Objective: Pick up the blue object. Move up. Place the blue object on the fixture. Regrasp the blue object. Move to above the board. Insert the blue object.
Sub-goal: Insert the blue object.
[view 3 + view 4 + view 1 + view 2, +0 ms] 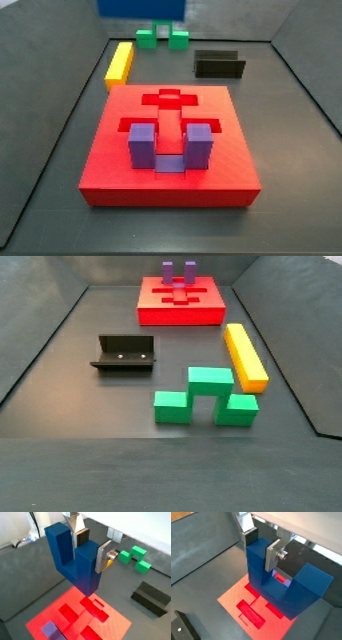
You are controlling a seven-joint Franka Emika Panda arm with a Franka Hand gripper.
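Observation:
My gripper (91, 548) is shut on one prong of the blue object (60, 549), a dark blue U-shaped block that hangs with its bridge downward. It is held in the air above the red board (43, 619). Both wrist views show this, with the gripper (261, 548), the blue object (281, 587) and the board (234, 594) beneath. In a side view the blue object (140, 8) shows only as a blue patch at the frame's edge, beyond the board (107, 170). The black fixture (150, 597) stands empty on the floor beside the board, also in both side views (219, 65) (124, 354).
A purple U-shaped block (167, 145) sits in the board's recess, prongs up. A yellow bar (245, 356) and a green block (201, 396) lie on the dark floor past the board (154, 314). Grey walls enclose the floor.

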